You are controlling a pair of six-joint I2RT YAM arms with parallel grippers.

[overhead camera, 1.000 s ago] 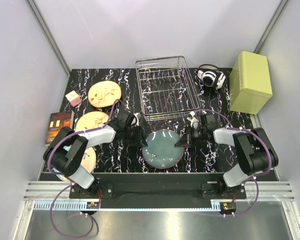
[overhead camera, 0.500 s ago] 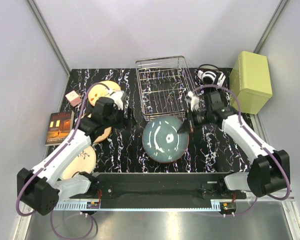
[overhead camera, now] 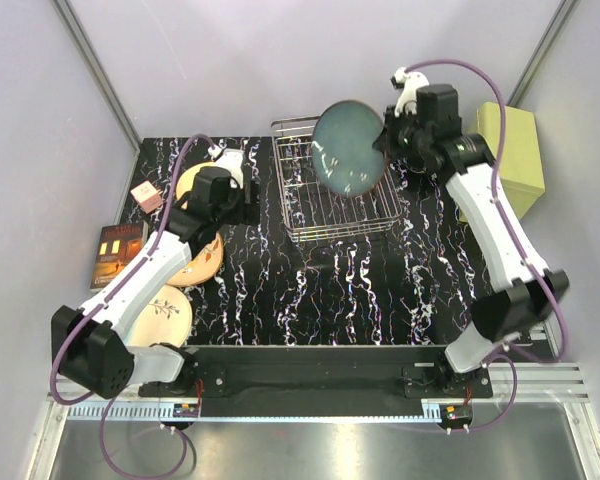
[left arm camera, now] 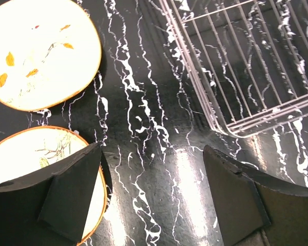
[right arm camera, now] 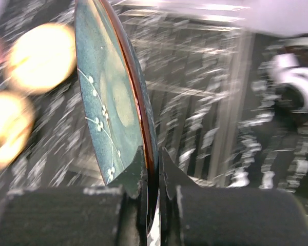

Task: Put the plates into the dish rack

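Aloft, right fingers [right arm camera: 127, 177] pinch the glossy teal, brown-rimmed plate [overhead camera: 348, 148] above the dish rack [overhead camera: 342, 228]; left fingers [left arm camera: 72, 195] spread.

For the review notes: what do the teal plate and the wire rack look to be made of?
The teal plate is likely glazed ceramic: glossy surface with light glare, a brown rim and small white painted sprigs. The dish rack is metal wire, apparently chrome-plated or polished steel: thin silvery rods that glint under the light.
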